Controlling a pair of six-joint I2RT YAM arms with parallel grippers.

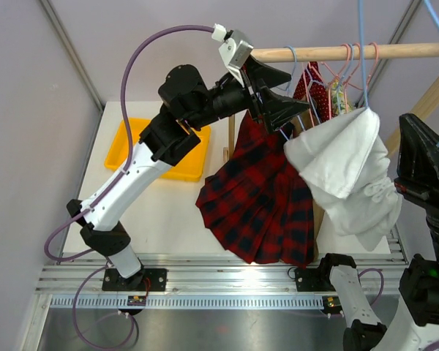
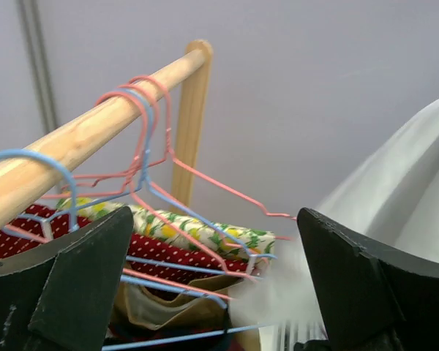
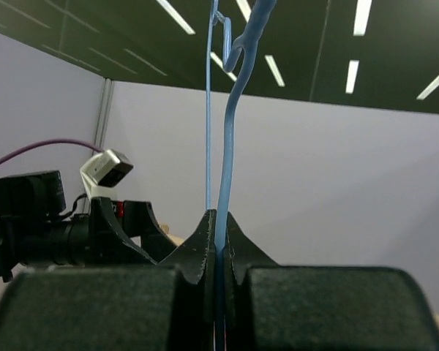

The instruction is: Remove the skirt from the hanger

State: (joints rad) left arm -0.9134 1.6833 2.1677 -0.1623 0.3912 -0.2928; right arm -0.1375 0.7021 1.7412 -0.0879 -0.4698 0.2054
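Observation:
The red and dark plaid skirt [image 1: 260, 197] hangs below the wooden rod [image 1: 351, 53]; its top edge is hidden behind my left gripper [image 1: 278, 91]. A pale-blue hanger [image 1: 291, 57] hooks over the rod just above it. My left gripper is wide open at the rod, with hanger wires and folded garments showing between its fingers [image 2: 80, 285] in the left wrist view [image 2: 212, 278]. My right gripper [image 1: 428, 157] is shut on the wire of another pale-blue hanger [image 3: 227, 146], held up at the right. A white garment [image 1: 347, 172] hangs from that hanger and overlaps the skirt's right edge.
Pink hangers [image 1: 347, 58], a red dotted garment [image 1: 314, 84] and a lemon-print garment [image 2: 175, 234] crowd the rod. A wooden post [image 1: 424, 102] holds the rod's right end. A yellow tray [image 1: 157, 150] lies on the table at left. Walls close in on both sides.

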